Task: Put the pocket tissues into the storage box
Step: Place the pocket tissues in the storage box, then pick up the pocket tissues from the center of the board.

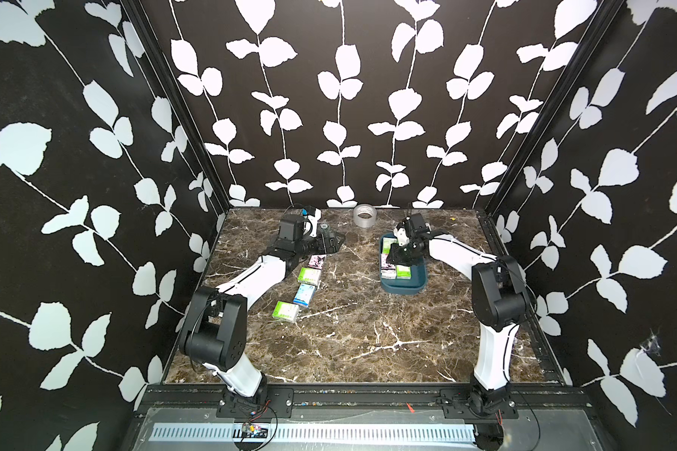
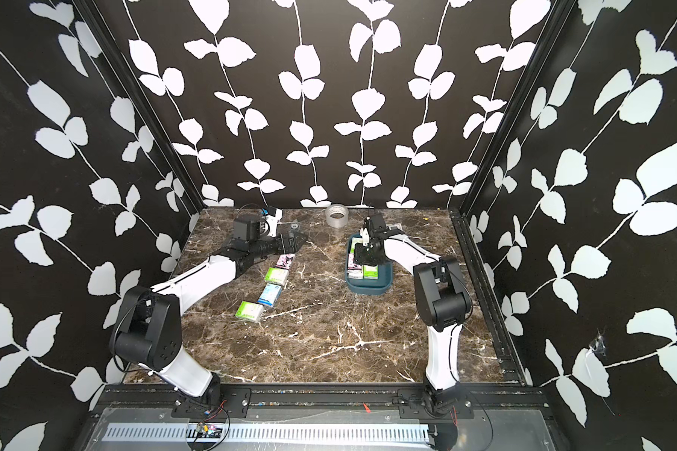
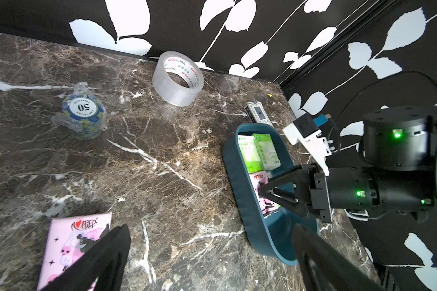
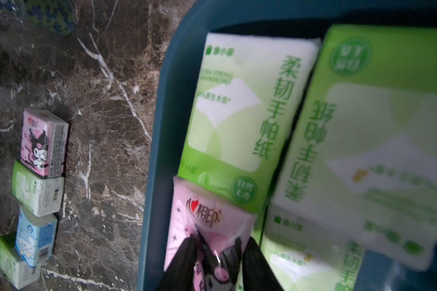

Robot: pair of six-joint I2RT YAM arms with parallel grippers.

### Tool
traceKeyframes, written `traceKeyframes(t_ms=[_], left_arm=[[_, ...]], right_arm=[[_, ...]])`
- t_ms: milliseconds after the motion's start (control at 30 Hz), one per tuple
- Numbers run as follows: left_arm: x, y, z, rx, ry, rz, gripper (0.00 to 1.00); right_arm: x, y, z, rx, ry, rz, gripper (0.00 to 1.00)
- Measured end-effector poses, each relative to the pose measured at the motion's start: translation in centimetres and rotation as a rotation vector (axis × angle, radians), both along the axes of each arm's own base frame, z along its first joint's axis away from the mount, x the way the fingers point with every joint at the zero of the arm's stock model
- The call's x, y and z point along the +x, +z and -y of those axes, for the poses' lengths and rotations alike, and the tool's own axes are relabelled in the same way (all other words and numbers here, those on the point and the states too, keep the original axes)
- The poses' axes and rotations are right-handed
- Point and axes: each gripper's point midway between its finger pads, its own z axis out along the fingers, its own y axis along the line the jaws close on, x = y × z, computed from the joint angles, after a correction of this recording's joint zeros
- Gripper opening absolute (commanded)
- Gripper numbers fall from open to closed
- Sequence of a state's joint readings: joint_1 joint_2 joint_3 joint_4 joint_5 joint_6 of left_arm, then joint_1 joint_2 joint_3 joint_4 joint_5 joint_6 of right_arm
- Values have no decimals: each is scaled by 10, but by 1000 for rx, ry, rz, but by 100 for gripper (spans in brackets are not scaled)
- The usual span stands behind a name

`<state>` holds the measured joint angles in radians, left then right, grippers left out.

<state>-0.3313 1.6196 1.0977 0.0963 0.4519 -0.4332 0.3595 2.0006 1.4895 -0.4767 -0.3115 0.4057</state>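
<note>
My right gripper (image 4: 220,240) hangs inside the storage box (image 4: 152,151) with its jaws partly parted. The tips straddle the printed face of a pink cartoon pack (image 4: 212,219) lying in the box. From the wrist view I cannot tell whether the pads touch its wrapper, though nothing looks clamped between them. Around that pack lie three green-and-white packs (image 4: 237,113), one of them tilted across its neighbours. Well apart, across the marble table (image 1: 368,332), four more packs (image 1: 304,293) lie in a row: pink, green, blue, green. My left gripper (image 3: 210,228) stands wide open and empty near the pink end pack (image 3: 68,239), at the back of that row.
</note>
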Motion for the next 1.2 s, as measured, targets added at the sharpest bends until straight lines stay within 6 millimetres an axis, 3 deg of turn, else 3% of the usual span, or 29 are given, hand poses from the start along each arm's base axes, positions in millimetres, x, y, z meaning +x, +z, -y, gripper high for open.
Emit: traceKeyframes(t_ms=[233,367,500,633,733,967,1200], left_arm=[[2,1,-1,5,5,7,99],[7,12,-2,12,17,35,99],[15,24,-4,23,33,70,99],[26,28,-8,20,54,82,99],[34,25,-24,15,91,71,99],[44,10,-96,39,244,34,99],[33,30,-124,57,296,72,99]], right_arm=[[5,9,-1,-6,11,23,54],[6,20,0,-14,19,44,56],[3,43,4,-34,24,88,57],[-2,77,-5,-47,63,185,60],[-10,90,-26,-49,123,236,62],[-18,91,-96,-9,262,287,63],[-13,50,-163,51,361,236,64]])
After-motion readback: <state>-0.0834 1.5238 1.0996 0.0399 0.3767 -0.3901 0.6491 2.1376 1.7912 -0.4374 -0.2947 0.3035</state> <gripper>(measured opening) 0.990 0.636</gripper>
